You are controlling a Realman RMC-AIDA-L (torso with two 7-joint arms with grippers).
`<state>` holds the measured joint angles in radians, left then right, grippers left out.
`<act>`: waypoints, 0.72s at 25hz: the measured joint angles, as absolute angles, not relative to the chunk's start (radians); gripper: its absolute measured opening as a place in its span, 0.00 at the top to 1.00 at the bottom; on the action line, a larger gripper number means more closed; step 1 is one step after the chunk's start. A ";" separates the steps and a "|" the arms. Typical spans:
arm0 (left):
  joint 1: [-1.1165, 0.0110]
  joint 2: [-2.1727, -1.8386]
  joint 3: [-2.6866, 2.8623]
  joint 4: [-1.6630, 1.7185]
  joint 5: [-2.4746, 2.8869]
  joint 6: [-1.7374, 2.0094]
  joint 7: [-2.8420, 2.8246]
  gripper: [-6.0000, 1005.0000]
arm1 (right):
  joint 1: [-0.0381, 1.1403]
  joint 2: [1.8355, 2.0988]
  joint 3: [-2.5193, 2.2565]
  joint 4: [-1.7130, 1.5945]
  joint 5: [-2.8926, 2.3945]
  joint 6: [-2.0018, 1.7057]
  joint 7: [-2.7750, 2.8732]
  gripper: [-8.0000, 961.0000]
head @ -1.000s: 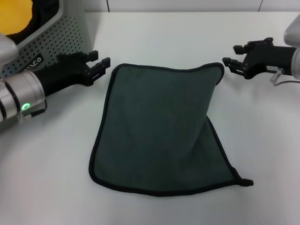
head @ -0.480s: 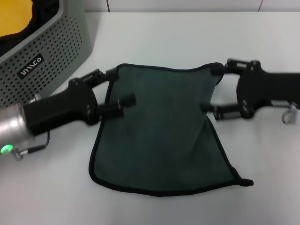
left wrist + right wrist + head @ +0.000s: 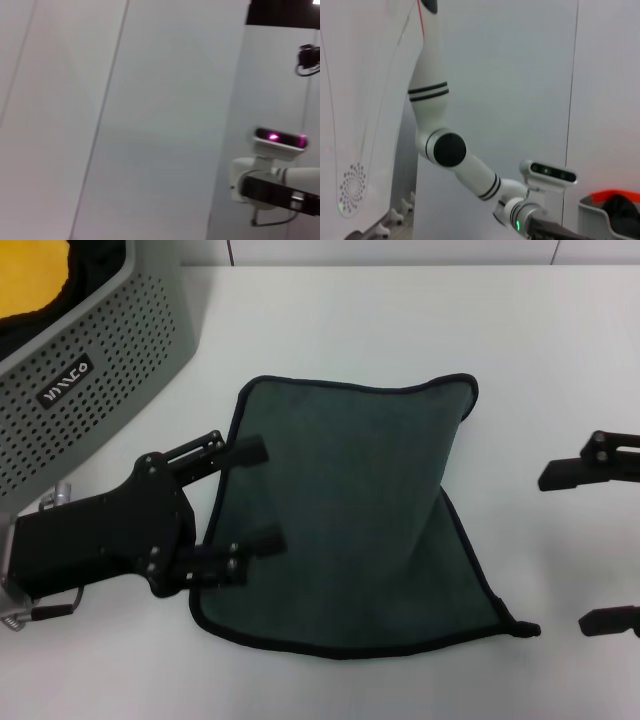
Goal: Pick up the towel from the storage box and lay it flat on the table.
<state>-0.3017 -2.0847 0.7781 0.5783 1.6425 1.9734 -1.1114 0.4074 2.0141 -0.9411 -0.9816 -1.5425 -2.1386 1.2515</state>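
Head view shows the towel (image 3: 345, 515) out of the box (image 3: 95, 360), green face up on the bench (image 3: 400, 320), its right side ridged by a fold. Left gripper (image 3: 255, 495) hangs spread over the left edge, holding nothing; right gripper (image 3: 590, 545), also spread and empty, sits well right. A good finish: smooth the ridge outward, don't drag the cloth.

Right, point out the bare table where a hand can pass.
Bare table lies beyond the towel, also between it and the open right gripper. Crowded: the open left gripper overlaps the towel's edge beside the storage box.
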 joint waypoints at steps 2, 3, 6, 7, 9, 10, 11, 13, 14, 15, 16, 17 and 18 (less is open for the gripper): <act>-0.302 -2.086 0.784 0.577 1.644 1.987 -1.097 0.11 | 0.408 2.014 -0.940 -0.965 -1.542 -2.138 1.245 0.08; -0.302 -2.087 0.786 0.575 1.644 1.992 -1.092 0.11 | 0.409 2.014 -0.940 -0.959 -1.543 -2.139 1.243 0.08; -0.302 -2.087 0.788 0.570 1.645 2.000 -1.088 0.11 | 0.409 2.015 -0.942 -0.957 -1.544 -2.142 1.242 0.08; -0.302 -2.088 0.788 0.569 1.645 2.001 -1.086 0.11 | 0.407 2.016 -0.943 -0.956 -1.544 -2.143 1.242 0.08; -0.302 -2.089 0.788 0.566 1.641 2.002 -1.081 0.11 | 0.405 2.016 -0.942 -0.949 -1.543 -2.144 1.240 0.08; -0.302 -2.090 0.786 0.557 1.634 2.002 -1.076 0.11 | 0.405 2.017 -0.939 -0.940 -1.543 -2.143 1.237 0.08; -0.304 -2.091 0.783 0.549 1.629 2.002 -1.071 0.11 | 0.405 2.017 -0.937 -0.931 -1.541 -2.143 1.235 0.08; -0.310 -2.091 0.781 0.525 1.620 2.002 -1.052 0.11 | 0.409 2.016 -0.935 -0.907 -1.533 -2.143 1.223 0.08; -0.312 -2.090 0.782 0.520 1.619 2.002 -1.049 0.11 | 0.411 2.016 -0.935 -0.896 -1.529 -2.143 1.216 0.08; -0.313 -2.090 0.783 0.518 1.619 2.003 -1.048 0.11 | 0.412 2.016 -0.934 -0.893 -1.528 -2.143 1.213 0.08; -0.314 -2.090 0.784 0.517 1.620 2.003 -1.047 0.11 | 0.413 2.016 -0.934 -0.889 -1.528 -2.143 1.211 0.08; -0.314 -2.090 0.784 0.517 1.621 2.004 -1.047 0.11 | 0.413 2.017 -0.934 -0.888 -1.528 -2.143 1.210 0.08; -0.314 -2.090 0.785 0.516 1.622 2.004 -1.047 0.12 | 0.413 2.017 -0.934 -0.886 -1.527 -2.142 1.210 0.08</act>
<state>-0.3144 -2.0903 0.7850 0.5164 1.6220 2.0041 -1.0472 0.4134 2.0174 -0.9340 -0.8860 -1.5273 -2.1424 1.2098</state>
